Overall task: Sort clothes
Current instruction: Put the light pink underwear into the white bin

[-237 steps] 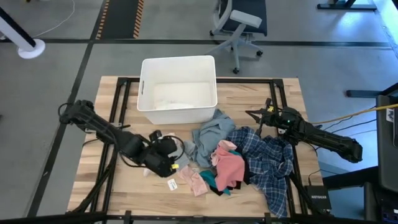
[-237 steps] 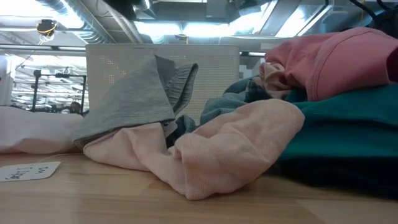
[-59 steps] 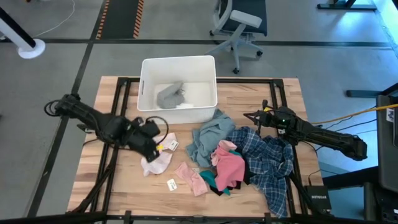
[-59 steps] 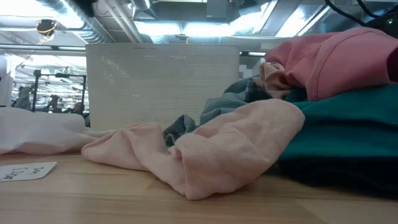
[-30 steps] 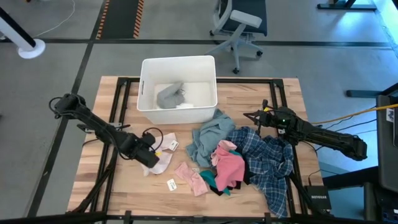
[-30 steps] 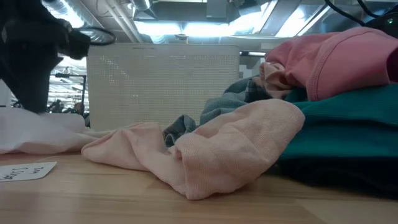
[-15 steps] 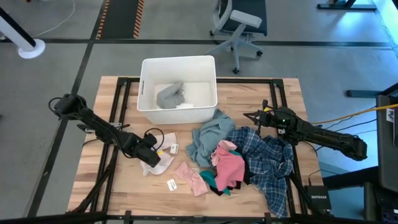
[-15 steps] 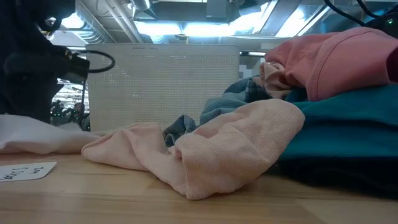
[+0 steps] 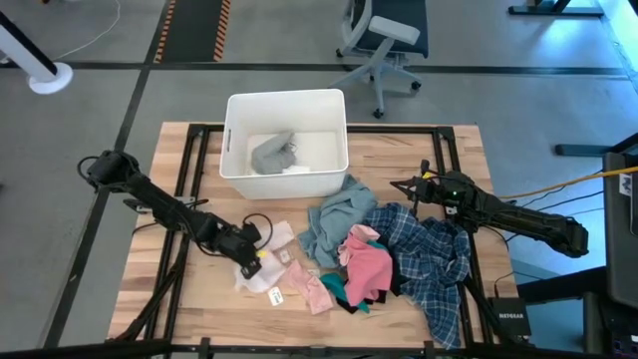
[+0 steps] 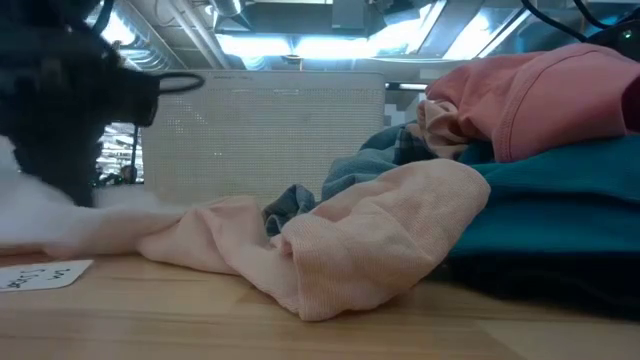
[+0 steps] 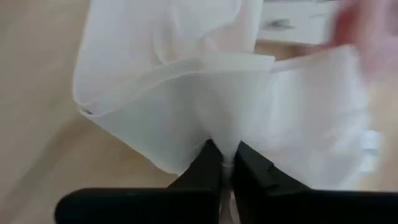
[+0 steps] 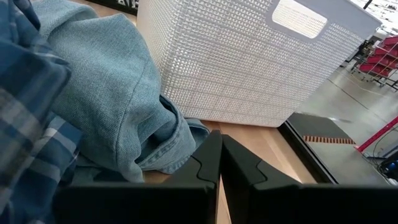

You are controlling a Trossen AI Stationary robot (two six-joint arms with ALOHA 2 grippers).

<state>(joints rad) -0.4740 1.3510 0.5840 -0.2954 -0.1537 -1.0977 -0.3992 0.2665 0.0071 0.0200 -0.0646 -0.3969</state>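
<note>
My left gripper (image 9: 249, 259) is shut on a white cloth (image 9: 267, 261) lying left of the clothes pile; the left wrist view shows the closed fingertips (image 11: 211, 163) under a peak of that cloth (image 11: 186, 106). The pile holds a grey-blue top (image 9: 334, 212), a pink piece (image 9: 369, 264), a pale pink piece (image 9: 309, 286), a teal piece (image 9: 337, 289) and a plaid shirt (image 9: 431, 257). A grey garment (image 9: 271, 152) lies in the white bin (image 9: 236, 150). My right gripper (image 9: 402, 183) waits shut by the pile's far right side. My left gripper pinches a raised fold of the white cloth (image 11: 225, 142) between its two fingers. The fingers come from above, slanting down from the table's left. The cloth draws up into a peak at the fingers, and the rest of it lies spread on the table.
A paper label (image 9: 275, 295) lies on the wood near the white cloth. The bin stands at the table's far side, behind the pile. Bare tabletop (image 9: 199, 299) shows at the near left. An office chair (image 9: 384, 40) stands beyond the table.
My left gripper has sunk onto the white cloth, tipped more steeply downward, and shut on it from half open. The cloth has bunched up under the fingers and shifted a little toward the pile.
</note>
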